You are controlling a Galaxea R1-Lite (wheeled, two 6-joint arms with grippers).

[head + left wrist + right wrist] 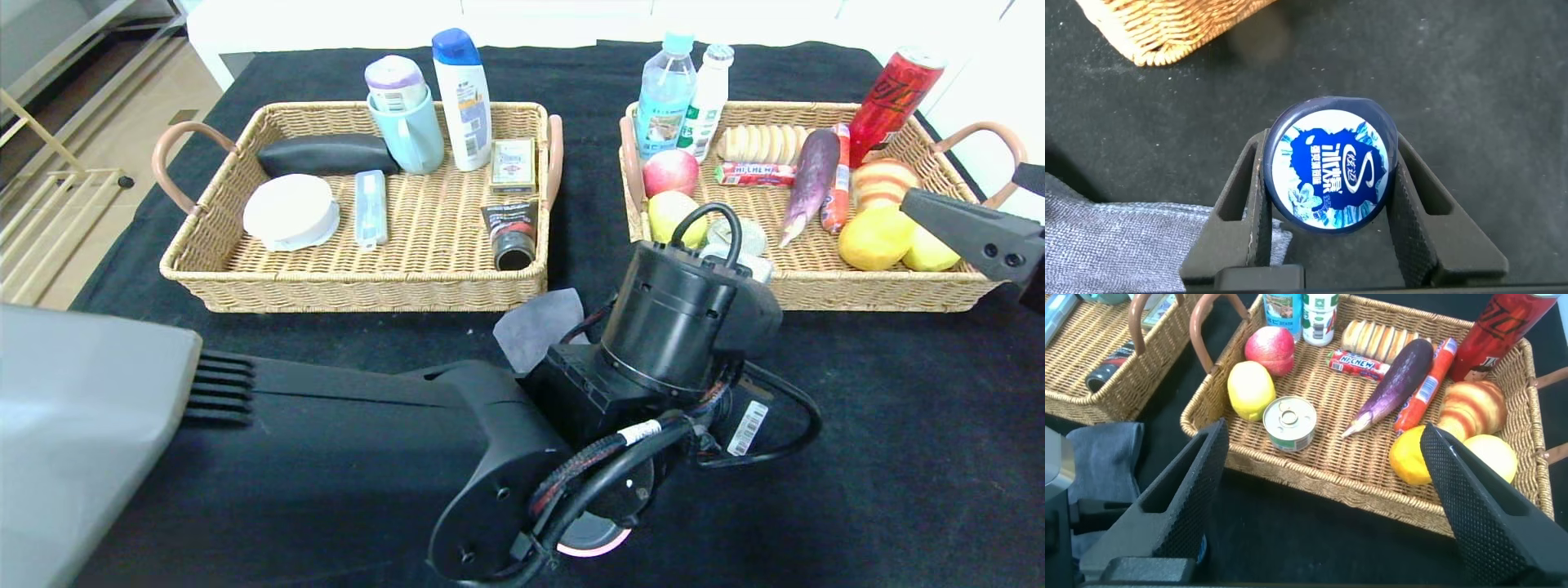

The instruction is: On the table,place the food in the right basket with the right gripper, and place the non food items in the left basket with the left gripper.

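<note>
Left pincer [1327,237] is lowered onto the black table [898,425] in front of the gap between the two baskets, part-open, with the blue jar [1328,166] seen between its fingers [1417,212]. Whether the pads are touching the jar wall cannot be told. The jar is standing upright on the table, lid up. Grey cloth [535,322] is lying just beside it, on the table near the front edge of the left basket [359,286], one corner tucked under the left arm.

Right pincer [1331,498] is held wide open with nothing in it, hovering at the front right corner of the right basket [1315,469], above the rim.

Green-label tin [1290,422] is already in the right basket, near its front wall, beside a yellow fruit [1251,388]. Slim plastic case [370,207] is lying flat in the left basket, between a white round box [291,211] and bare wicker floor.

Pink saucepan [596,545] is mostly hidden under the left arm, only a rim edge shown, close to the near side of the table.

Open table is seen to the right of the left arm, in front of the right basket. A narrow strip of table is left between the baskets.
</note>
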